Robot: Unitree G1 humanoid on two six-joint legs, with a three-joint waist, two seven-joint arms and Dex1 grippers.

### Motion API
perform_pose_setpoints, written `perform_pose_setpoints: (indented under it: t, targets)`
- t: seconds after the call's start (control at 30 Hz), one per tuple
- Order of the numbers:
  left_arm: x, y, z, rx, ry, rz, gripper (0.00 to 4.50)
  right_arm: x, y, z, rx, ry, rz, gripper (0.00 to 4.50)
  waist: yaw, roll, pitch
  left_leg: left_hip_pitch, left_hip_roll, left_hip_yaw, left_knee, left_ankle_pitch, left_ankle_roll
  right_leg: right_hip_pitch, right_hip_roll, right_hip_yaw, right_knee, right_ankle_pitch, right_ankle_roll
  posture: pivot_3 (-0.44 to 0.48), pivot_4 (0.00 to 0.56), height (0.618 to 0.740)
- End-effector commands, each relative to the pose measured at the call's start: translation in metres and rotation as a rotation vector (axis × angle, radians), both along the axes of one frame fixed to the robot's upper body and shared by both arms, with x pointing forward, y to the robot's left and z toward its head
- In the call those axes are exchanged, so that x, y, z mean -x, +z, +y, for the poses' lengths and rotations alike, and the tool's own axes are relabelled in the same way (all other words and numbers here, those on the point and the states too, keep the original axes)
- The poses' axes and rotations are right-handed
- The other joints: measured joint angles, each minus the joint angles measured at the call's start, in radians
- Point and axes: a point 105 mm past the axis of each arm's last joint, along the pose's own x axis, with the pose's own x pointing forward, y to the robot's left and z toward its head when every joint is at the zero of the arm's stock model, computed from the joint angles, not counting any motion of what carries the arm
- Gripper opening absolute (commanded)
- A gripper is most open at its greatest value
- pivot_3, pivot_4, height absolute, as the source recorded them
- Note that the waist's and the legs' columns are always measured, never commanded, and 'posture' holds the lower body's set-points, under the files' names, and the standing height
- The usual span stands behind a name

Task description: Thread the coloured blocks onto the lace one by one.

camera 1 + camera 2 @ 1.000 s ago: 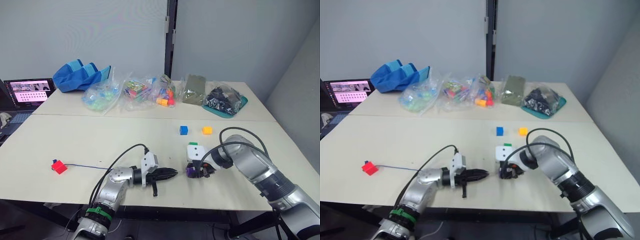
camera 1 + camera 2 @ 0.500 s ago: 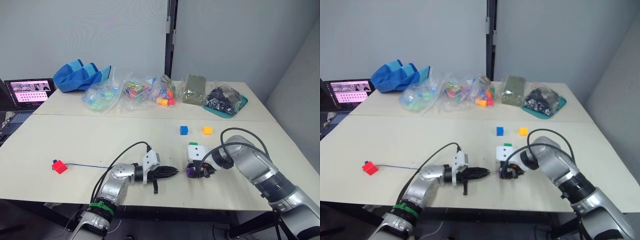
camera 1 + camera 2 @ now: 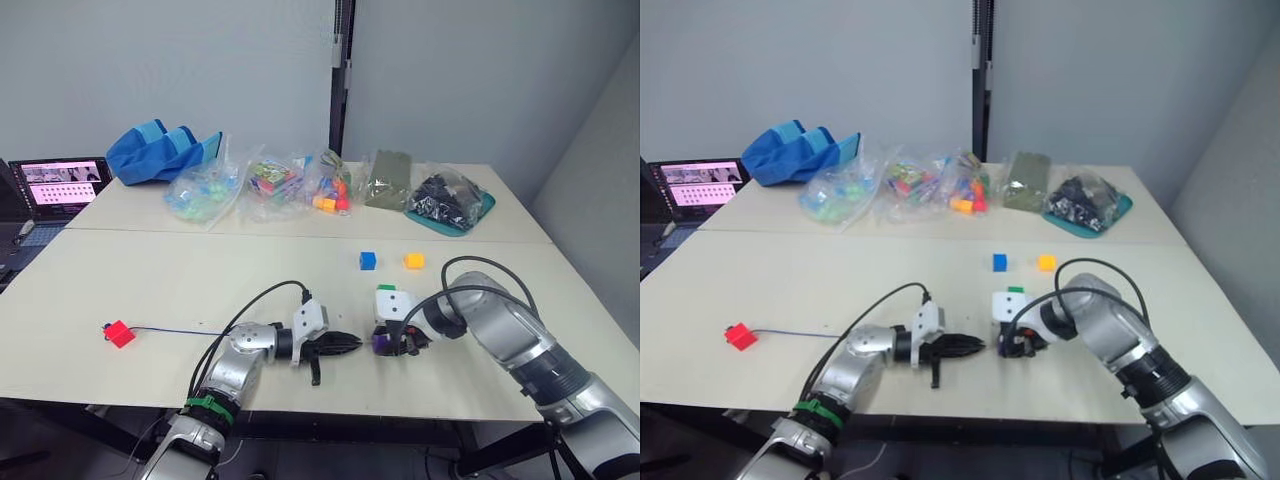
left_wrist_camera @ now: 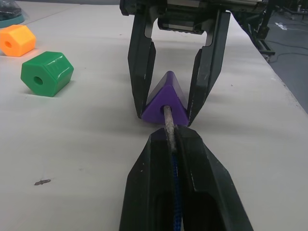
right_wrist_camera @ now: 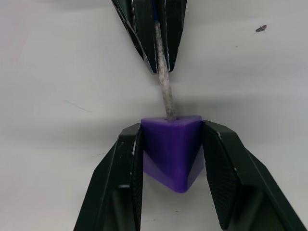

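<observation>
**A:** Where does the purple block (image 4: 166, 98) sit?

**B:** Just above the surface (image 3: 200, 280), near its front edge, clamped between the two black fingers of the right claw (image 5: 171, 159). It is wedge-shaped, with a hole in the face turned toward the other arm.

**A:** And the lace (image 3: 165, 331)?

**B:** Its stiff pale tip (image 5: 163, 82) has its end in that hole. The left claw (image 4: 171, 139) is pinched tight on the lace just behind the tip, fingers closed around it, the blue cord running back between them. The two claws face each other, near but not touching, joined by the tip alone.

**A:** Where does the cord go from there?

**B:** It trails off to the robot's left across the surface as a thin blue line and ends at the red block (image 3: 119, 333), which lies well apart from both claws.

**A:** The other blocks?

**B:** The green block (image 4: 46, 73) rests just beside the right claw, on its far side, partly behind the white housing there. The blue block (image 3: 367, 260) and the orange block (image 3: 414, 261) lie farther back, near each other but not touching.

**A:** Anything beyond that?

**B:** Along the far part of the surface, clear bags of mixed toy pieces (image 3: 270, 185), a blue cloth bag (image 3: 160, 150) and a teal tray of dark parts (image 3: 448, 205). A laptop (image 3: 60, 183) stands at the left.
</observation>
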Motion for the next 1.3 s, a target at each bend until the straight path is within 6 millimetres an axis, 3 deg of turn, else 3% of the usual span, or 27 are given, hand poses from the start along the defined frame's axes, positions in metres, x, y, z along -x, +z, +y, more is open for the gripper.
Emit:
perform_pose_setpoints:
  t: [0.03,0.2,0.4,0.67,0.7,0.87,1.0,1.27,1.3]
  targets:
    - [0.002,-0.002,-0.016,0.002,-0.033,0.005,0.00,0.004,-0.002,0.005,-0.012,0.019,0.000,1.26,0.001,0.000,0.000,0.000,0.000,0.000,0.000,0.000,0.000,0.000,0.000,0.000,0.000,0.000,0.000,0.000,0.150,0.740]
    - [0.004,-0.001,-0.027,0.005,-0.045,0.000,0.00,0.004,-0.001,0.006,-0.017,0.020,0.000,1.26,0.007,0.000,0.000,0.000,0.000,0.000,0.000,0.000,0.000,0.000,0.000,0.000,0.000,0.000,0.000,0.000,0.150,0.740]
    - [0.003,-0.003,-0.027,-0.003,-0.029,0.005,0.00,0.004,0.000,0.004,-0.016,0.016,0.001,1.26,0.016,0.000,0.000,0.000,-0.001,0.000,0.000,0.000,0.000,0.000,-0.001,0.000,0.000,0.000,0.000,0.000,0.150,0.740]
    - [0.004,0.002,-0.004,-0.070,-0.011,-0.021,2.60,0.005,-0.002,0.008,-0.021,0.024,0.010,1.26,0.013,0.000,0.000,0.000,-0.001,0.000,0.000,0.000,0.000,0.000,-0.001,0.000,0.000,0.000,0.000,0.000,0.150,0.740]
    - [0.005,0.003,0.002,-0.084,-0.007,-0.028,2.60,0.005,-0.002,0.009,-0.021,0.025,0.011,1.26,0.009,0.000,0.000,0.000,-0.001,0.000,-0.001,0.000,0.000,0.000,-0.001,0.000,0.000,0.000,0.000,0.000,0.150,0.740]
    - [0.008,-0.003,0.022,-0.183,0.023,-0.057,2.60,0.004,-0.004,0.009,-0.021,0.026,0.013,1.26,-0.001,0.000,0.000,0.000,-0.001,0.000,-0.001,0.000,0.000,-0.001,0.000,0.000,0.000,0.000,0.000,0.000,0.150,0.740]
    - [0.007,-0.003,0.026,-0.192,0.046,-0.051,2.60,0.004,-0.003,0.011,-0.023,0.029,0.011,1.26,-0.002,0.000,0.000,0.000,-0.001,0.000,-0.001,0.000,0.000,-0.001,0.000,0.000,0.000,0.000,0.000,0.000,0.150,0.740]
    - [0.003,-0.001,0.019,-0.165,0.055,-0.033,0.09,0.004,-0.002,0.012,-0.025,0.031,0.006,1.26,-0.001,0.000,0.000,0.000,-0.001,0.000,-0.001,0.000,0.000,0.000,0.000,0.000,0.000,0.000,0.000,0.000,0.150,0.740]
    - [0.004,-0.001,0.018,-0.162,0.051,-0.030,0.00,0.004,-0.002,0.012,-0.026,0.030,0.007,1.26,-0.001,0.000,0.000,0.000,-0.001,0.000,-0.001,0.000,0.000,0.000,0.000,0.000,0.000,0.000,0.000,0.000,0.150,0.740]
